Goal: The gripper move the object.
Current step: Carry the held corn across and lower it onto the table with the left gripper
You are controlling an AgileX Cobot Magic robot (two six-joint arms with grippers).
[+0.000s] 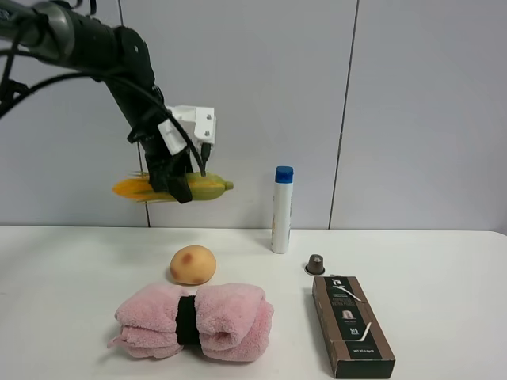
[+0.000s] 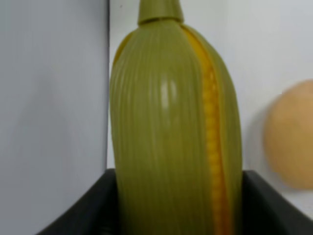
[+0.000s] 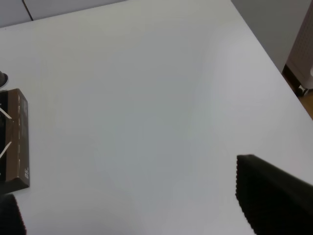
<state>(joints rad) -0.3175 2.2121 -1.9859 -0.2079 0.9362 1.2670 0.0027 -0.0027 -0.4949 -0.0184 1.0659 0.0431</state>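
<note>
I can read no word or number here. The brown box (image 1: 352, 324) on my desk (image 1: 444, 261) carries a small white logo and lines of print, all too small; the white marks along its side are equally illegible.

Surfaces, as I see them. Toy corn cob (image 1: 210, 188): glossy moulded plastic, husk finely ribbed, kernel strip bumpy. My left gripper (image 1: 177, 190): matt black plastic. Rolled towel (image 1: 230, 317): fluffy pink cloth with a black band (image 1: 186, 320). Ball (image 1: 192, 264): smooth, matt tan skin. Bottle (image 1: 281, 214): smooth white plastic, blue cap (image 1: 283, 173). Capsule (image 1: 315, 264): dull brown metal. Box (image 1: 352, 326): brown card, slight sheen. Bench (image 1: 444, 269): smooth matt white.
</note>
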